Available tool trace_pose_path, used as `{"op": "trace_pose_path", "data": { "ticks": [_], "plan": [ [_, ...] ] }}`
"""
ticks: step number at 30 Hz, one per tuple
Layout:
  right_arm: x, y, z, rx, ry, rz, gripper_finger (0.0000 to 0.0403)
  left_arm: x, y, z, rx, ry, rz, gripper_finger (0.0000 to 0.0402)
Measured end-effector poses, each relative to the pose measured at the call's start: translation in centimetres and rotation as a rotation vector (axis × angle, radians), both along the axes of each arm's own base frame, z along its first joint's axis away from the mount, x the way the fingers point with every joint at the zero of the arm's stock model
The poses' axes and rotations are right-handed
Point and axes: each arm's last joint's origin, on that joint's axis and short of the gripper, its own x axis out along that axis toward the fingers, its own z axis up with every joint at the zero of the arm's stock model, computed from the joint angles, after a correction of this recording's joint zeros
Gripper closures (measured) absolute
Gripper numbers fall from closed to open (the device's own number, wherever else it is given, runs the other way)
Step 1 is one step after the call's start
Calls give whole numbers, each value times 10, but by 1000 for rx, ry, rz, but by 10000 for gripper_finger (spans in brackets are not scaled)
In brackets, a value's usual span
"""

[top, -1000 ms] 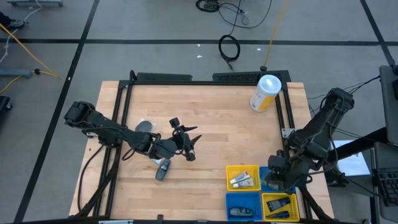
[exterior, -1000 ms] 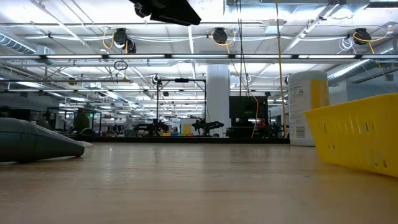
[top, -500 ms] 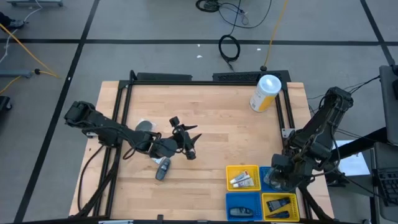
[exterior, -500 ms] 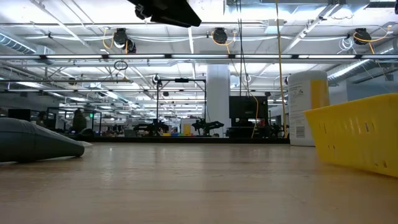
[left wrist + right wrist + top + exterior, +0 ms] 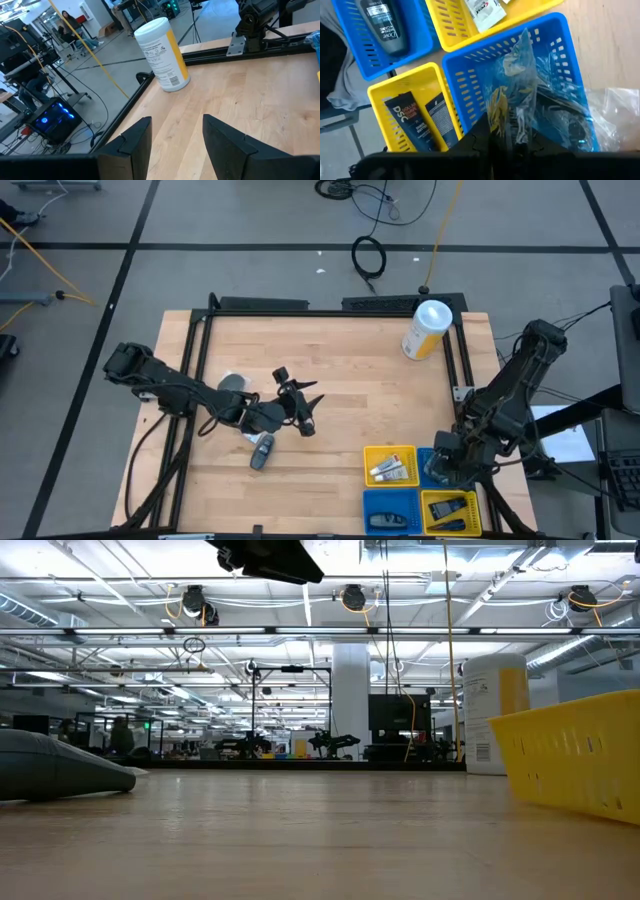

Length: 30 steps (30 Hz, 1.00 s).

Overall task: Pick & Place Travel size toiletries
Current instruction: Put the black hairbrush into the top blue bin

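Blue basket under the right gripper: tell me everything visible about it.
The blue basket is a small rectangular bin of what looks like moulded plastic, its walls cut with rows of slots. It stands upright on the wooden table at the near right corner, side by side with two yellow baskets and another blue one. Crinkled clear wrap sits inside it, with more spilling past one wall. The right gripper is shut on that wrap directly over the basket.

The baskets (image 5: pixel 390 452) were yellow and blue, the canister (image 5: pixel 426 329) white with a yellow band, the bottle (image 5: pixel 262 451) dark grey, the table (image 5: pixel 350 360) pale wood.
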Motion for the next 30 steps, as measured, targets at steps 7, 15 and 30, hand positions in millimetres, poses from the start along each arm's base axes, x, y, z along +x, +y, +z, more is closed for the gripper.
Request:
{"op": "trace_pose_path", "data": {
  "ticks": [7, 15, 30],
  "plan": [
    [0, -1, -4, -5, -3, 3, 367, 0, 0, 0, -4, -2, 1, 229],
    [-1, -2, -8, -11, 20, -40, 326, 0, 0, 0, -3, -2, 1, 229],
    [0, -1, -8, -13, -20, -22, 219, 1, 6, 0, -8, -5, 20, 229]
  ]
}}
